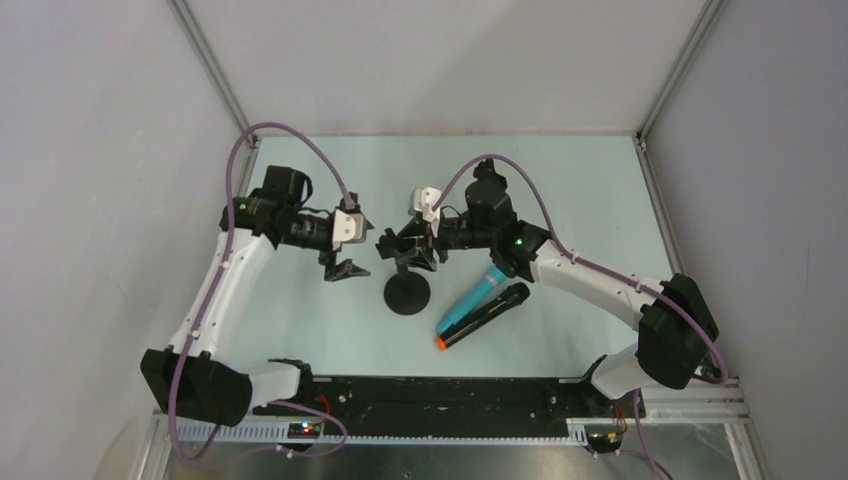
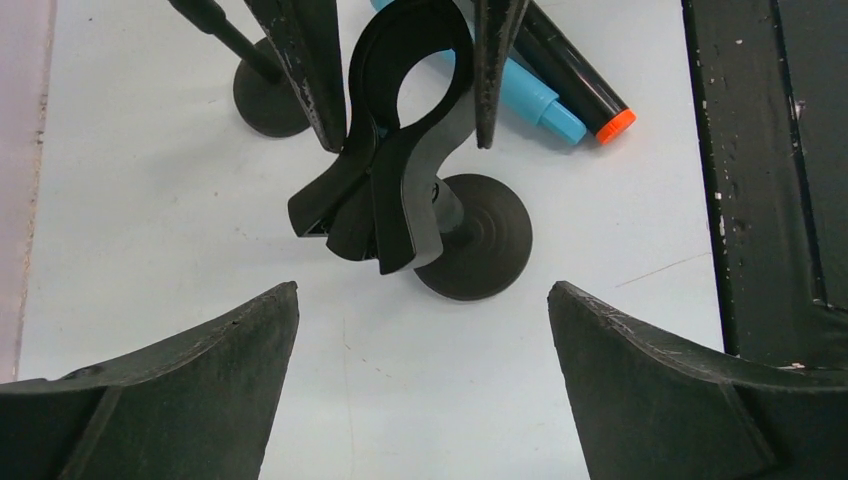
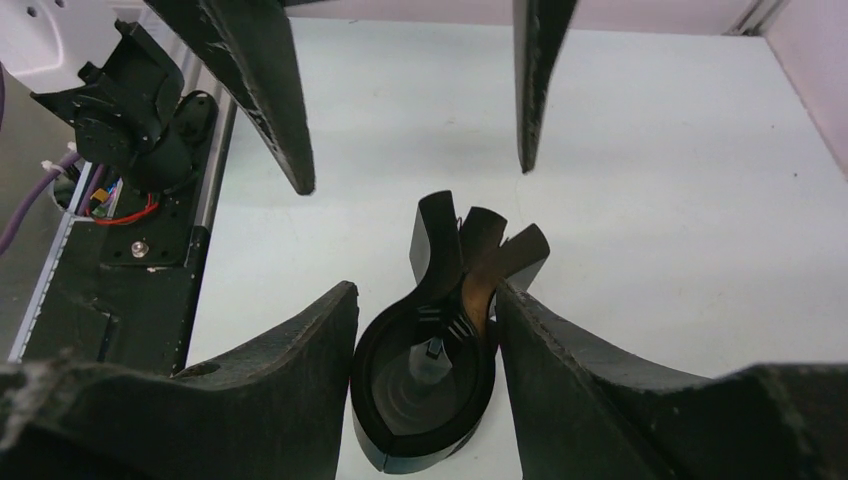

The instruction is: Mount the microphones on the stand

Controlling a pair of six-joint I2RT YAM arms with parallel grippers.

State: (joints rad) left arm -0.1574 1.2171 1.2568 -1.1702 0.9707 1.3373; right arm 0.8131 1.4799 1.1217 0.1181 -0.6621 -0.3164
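Note:
The black stand has a round base (image 1: 408,293) and a spring clip (image 2: 400,140) on top of its post. My right gripper (image 1: 410,247) is opening around the clip's ring (image 3: 425,385), with a finger on each side. My left gripper (image 1: 360,243) is open and empty, just left of the stand and facing the clip (image 2: 420,300). The turquoise microphone (image 1: 477,297) and the black microphone (image 1: 490,313) with its orange-red cap (image 1: 440,343) lie side by side on the table right of the stand. Both also show in the left wrist view (image 2: 530,95), (image 2: 575,70).
A second dark disc with a thin rod (image 2: 265,95) shows behind the clip in the left wrist view. A black rail (image 1: 440,400) runs along the near table edge. Grey walls enclose the pale green table (image 1: 560,190) on three sides.

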